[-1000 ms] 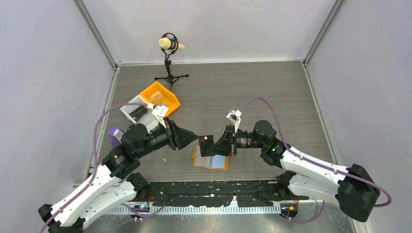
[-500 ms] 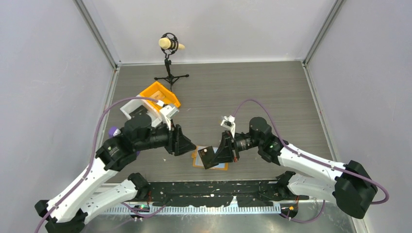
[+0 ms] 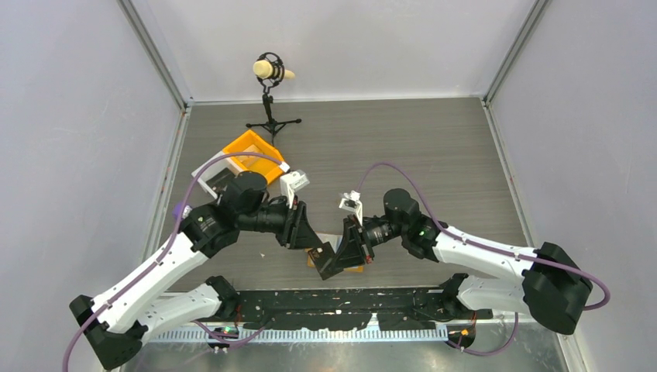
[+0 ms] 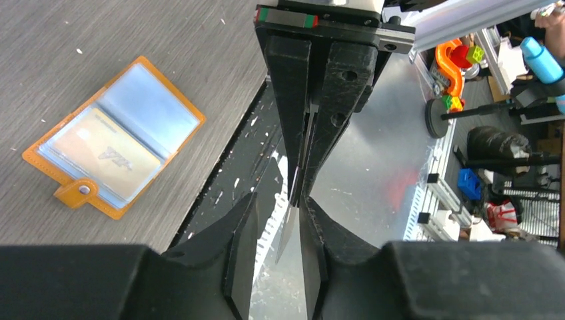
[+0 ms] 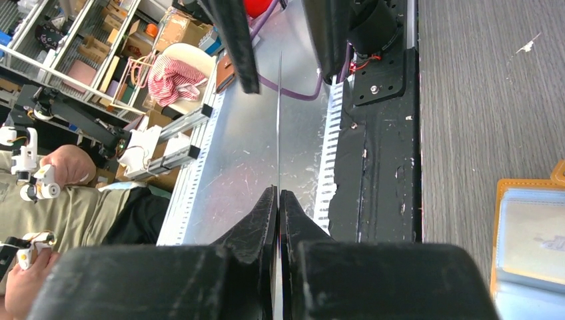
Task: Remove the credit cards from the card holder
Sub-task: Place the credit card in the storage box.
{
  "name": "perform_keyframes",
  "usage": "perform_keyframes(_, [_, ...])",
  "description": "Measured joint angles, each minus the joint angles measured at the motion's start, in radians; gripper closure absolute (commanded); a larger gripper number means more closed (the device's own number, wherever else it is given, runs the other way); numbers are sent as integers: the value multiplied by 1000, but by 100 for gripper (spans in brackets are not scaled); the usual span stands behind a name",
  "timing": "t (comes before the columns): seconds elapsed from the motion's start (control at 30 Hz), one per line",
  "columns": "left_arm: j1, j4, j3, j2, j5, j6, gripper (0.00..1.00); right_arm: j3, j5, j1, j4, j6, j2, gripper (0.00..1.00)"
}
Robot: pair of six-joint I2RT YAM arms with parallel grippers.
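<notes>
Right wrist: card (image 5: 278,120) in claw (image 5: 278,195)

Credit card (image 3: 326,260) above card holder (image 4: 113,137), near table (image 3: 434,155) front edge; bin (image 3: 246,139) behind, left; mic stand (image 3: 272,122) rearmost.

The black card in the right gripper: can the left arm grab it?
Probably yes. The card sticks out from the shut right gripper, and the left gripper is closing with a finger on either side of it, nothing in between.
</notes>
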Motion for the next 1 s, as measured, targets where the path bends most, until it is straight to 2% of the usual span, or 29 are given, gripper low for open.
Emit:
perform_keyframes(0.07, [0,0,0,8,10,7,81,9,0,7,3,1,16,94])
perform_keyframes(0.3, [0,-1,0,27,50,26,86,24,3,14,23,11,47,94])
perform_keyframes(0.37, [0,-1,0,31,59,26,92,24,5,15,33,15,50,94])
perform_keyframes(0.4, [0,-1,0,34,65,26,99,24,6,14,35,19,51,94])
perform_keyframes(0.5, [0,0,0,42,90,25,100,24,5,15,41,24,51,92])
perform_keyframes(0.6, [2,0,0,43,99,26,100,24,5,16,46,30,57,77])
perform_keyframes(0.67, [2,1,-3,40,91,25,100,24,19,16,50,37,59,58])
perform_keyframes(0.7, [3,1,-5,37,83,23,100,24,26,16,52,41,59,53])
perform_keyframes(0.73, [6,0,-7,33,71,21,100,24,44,16,53,42,58,41])
perform_keyframes(0.87, [50,-1,-10,10,4,12,100,23,116,8,45,53,35,19])
perform_keyframes(0.93, [91,-1,-10,-1,-41,2,100,23,151,-3,39,55,11,11])
perform_keyframes(1.0, [138,-1,-10,-11,-97,-15,100,22,197,-16,29,51,-20,7])
